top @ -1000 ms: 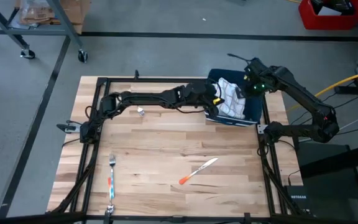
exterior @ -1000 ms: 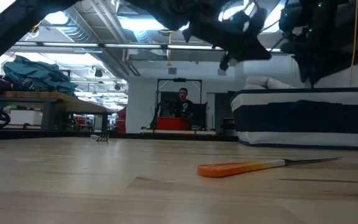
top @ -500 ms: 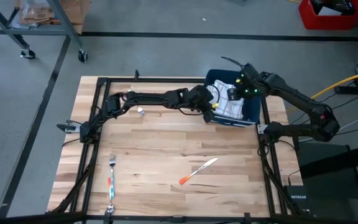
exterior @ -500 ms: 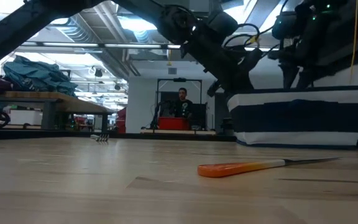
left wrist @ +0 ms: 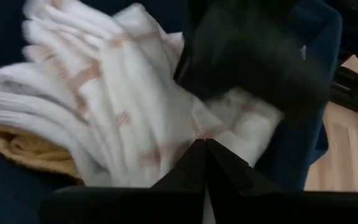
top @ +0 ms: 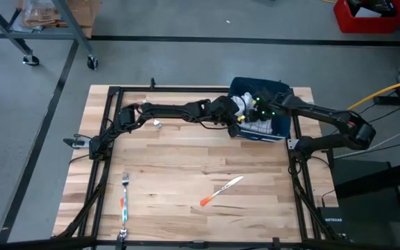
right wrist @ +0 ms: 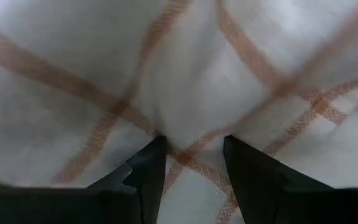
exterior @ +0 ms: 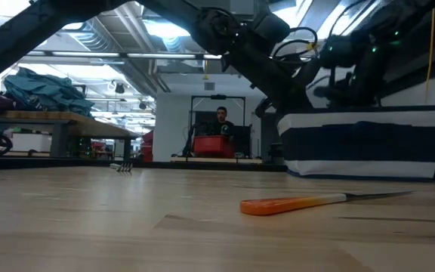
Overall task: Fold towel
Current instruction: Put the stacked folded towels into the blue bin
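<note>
A white towel (left wrist: 117,106) with orange check lines lies bunched in a blue basket (top: 281,126) at the table's far right, on top of a yellow cloth (left wrist: 23,148). My left gripper (top: 239,114) reaches in over the basket's left wall, shut, its tips (left wrist: 204,144) at the towel's near folds. My right gripper (top: 259,111) points steeply down into the basket, open, its tips (right wrist: 191,146) at the towel's surface (right wrist: 179,74). My left gripper slants down at the towel with its tips together against the white folds (left wrist: 185,134); I cannot tell whether it touches or has any cloth. My right gripper comes from above with both fingertips (right wrist: 156,149) set on the towel's top layer, a band of cloth (right wrist: 191,134) unpinched between them.
A knife with an orange handle (top: 221,189) lies near the table's middle right, a fork (top: 124,201) near the front left, a small object (top: 157,124) at the far left. A person (exterior: 221,121) stands in the room beyond the table.
My right gripper has come down into the basket and toward the table's left, ending on the towel beside my left gripper. My left gripper has sunk and tipped downward toward the towel. Both have kept their fingers as they were.
</note>
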`<state>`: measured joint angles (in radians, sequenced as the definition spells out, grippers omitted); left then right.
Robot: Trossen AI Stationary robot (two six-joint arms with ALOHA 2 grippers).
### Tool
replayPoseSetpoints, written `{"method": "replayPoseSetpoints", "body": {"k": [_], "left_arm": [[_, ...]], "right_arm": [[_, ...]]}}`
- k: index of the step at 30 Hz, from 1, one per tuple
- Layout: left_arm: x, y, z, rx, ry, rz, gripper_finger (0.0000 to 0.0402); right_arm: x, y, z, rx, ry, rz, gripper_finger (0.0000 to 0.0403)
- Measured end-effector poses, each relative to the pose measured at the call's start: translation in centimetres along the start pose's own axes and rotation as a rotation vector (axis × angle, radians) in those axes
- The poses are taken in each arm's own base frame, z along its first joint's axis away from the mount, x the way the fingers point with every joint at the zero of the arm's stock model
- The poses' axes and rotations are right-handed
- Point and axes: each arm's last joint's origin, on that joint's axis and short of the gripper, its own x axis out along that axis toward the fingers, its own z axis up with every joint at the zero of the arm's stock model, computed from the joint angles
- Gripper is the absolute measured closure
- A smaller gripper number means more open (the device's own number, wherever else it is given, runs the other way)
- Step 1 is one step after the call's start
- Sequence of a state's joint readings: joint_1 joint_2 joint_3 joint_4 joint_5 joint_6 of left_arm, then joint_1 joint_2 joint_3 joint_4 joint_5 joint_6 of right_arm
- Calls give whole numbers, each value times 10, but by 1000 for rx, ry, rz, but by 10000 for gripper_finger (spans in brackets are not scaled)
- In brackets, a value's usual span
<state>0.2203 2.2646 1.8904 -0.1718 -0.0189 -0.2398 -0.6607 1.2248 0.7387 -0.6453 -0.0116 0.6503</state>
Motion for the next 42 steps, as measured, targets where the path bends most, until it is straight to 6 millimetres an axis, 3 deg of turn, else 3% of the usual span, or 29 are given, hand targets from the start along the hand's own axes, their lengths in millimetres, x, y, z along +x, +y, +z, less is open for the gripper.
{"method": "replayPoseSetpoints", "body": {"k": [5,9,21,26,31,42], "left_arm": [[-4,-9,0,-6,2,-15,398],[-12,-19,4,27,1,-25,398],[-68,-46,37,48,-51,-88,401],[-87,-66,44,88,-83,-127,401],[-95,-93,37,118,-80,-179,399],[-111,-158,7,202,-6,-297,399]], "right_arm": [[22,4,-5,-24,78,-48,235],[26,6,-3,-27,74,-33,235],[-19,28,27,-49,-121,81,235],[-25,32,35,-42,-209,65,235],[-15,35,40,-40,-225,51,235],[34,41,48,-46,-167,6,235]]}}
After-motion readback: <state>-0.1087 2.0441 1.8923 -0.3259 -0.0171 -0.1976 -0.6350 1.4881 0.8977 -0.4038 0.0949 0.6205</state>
